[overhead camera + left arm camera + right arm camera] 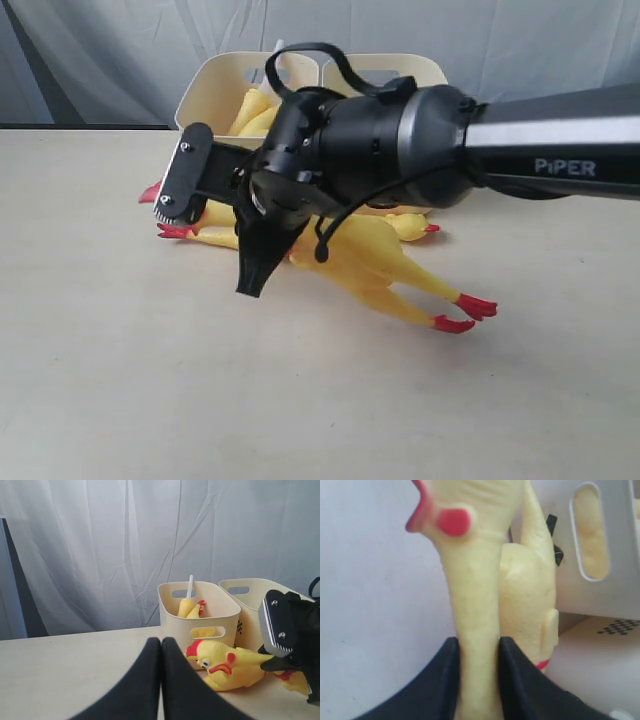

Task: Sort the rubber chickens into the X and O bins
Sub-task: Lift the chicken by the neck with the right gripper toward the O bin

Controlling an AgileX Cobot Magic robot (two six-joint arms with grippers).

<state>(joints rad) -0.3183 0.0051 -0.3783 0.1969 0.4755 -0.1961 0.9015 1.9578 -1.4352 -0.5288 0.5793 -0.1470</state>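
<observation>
Your right hand (479, 649) pinches the smooth, pale-yellow neck of a rubber chicken (475, 595) with a glossy red comb. It is held above the matte counter (150, 380) beside the rounded cream plastic bins (175, 622). Your left hand (161, 645) is closed and empty.

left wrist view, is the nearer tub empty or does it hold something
Not empty: the tub holds yellow chicken pieces with a white tube sticking above its rim.

Pale beige tabletop (120, 400), a crumpled white curtain (100, 540) behind, dark panel (11, 580) at its edge.
</observation>
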